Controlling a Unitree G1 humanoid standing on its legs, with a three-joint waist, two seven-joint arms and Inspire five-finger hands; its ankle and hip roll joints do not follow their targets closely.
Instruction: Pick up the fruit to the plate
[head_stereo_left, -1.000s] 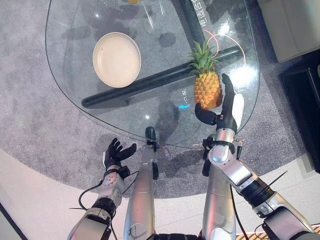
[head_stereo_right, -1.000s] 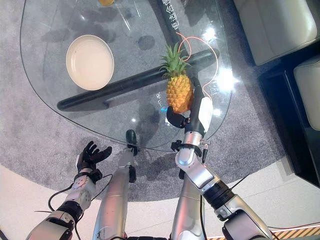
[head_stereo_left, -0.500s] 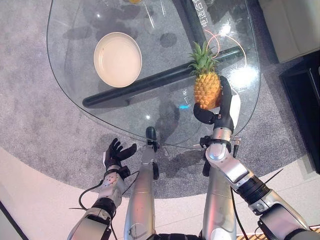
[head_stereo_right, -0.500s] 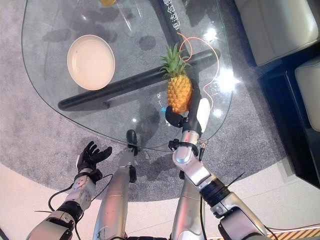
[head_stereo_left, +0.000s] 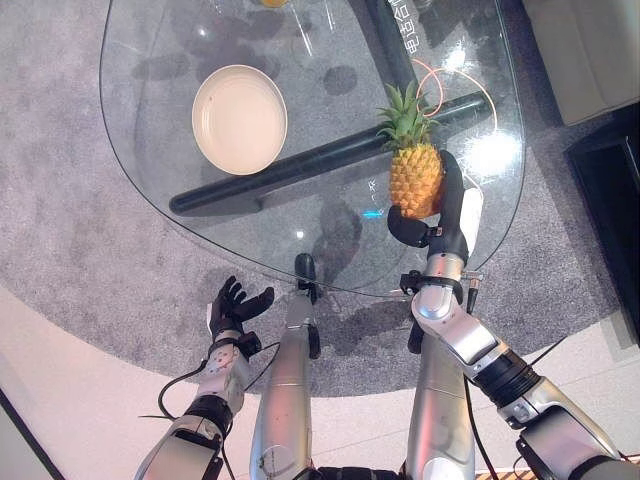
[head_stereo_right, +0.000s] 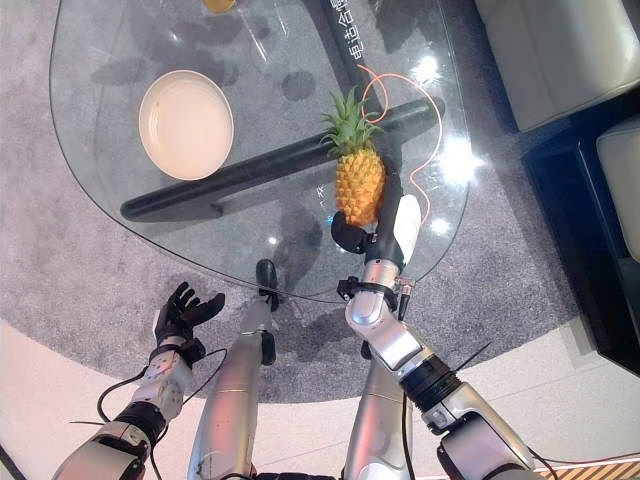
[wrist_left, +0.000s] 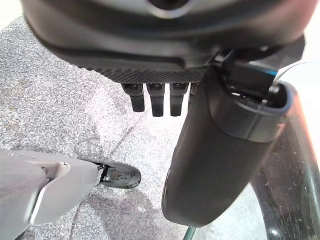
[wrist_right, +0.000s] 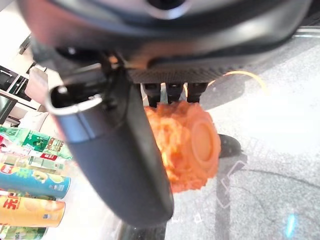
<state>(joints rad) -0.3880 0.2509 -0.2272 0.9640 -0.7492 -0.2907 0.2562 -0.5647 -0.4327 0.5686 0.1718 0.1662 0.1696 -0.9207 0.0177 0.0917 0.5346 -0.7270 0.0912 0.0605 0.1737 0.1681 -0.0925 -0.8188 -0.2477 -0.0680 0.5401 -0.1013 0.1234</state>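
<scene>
I am standing over a grey carpet (head_stereo_left: 70, 230) that is spreading under and around a rounded glass table (head_stereo_left: 180, 150), with pale smooth floor along its near edge and a light sofa (head_stereo_right: 560, 50) sitting beyond the table on my right. Through the glass a dark tube of the table's frame (head_stereo_left: 300, 165) is showing, crossing from lower left up toward the right, and a second dark bar carrying white characters, too small for me to read, is running away from me near the far edge. A thin orange cord (head_stereo_right: 420, 100) is looping on the glass beside the fruit. The cream plate (head_stereo_left: 239, 119) is lying on the table's left part, well apart from the pineapple (head_stereo_left: 414, 178), which is lying on its side on the right part with its green crown pointing away from me. My right hand (head_stereo_left: 445, 215) is grasping the pineapple, fingers curling round its far side and thumb pressing at its base; the right wrist view is showing the orange rind (wrist_right: 187, 145) between thumb and fingers, with some coloured cans blurred at the side. My left hand (head_stereo_left: 235, 305) is hanging low over the carpet near the table's edge, fingers relaxed and holding nothing.
</scene>
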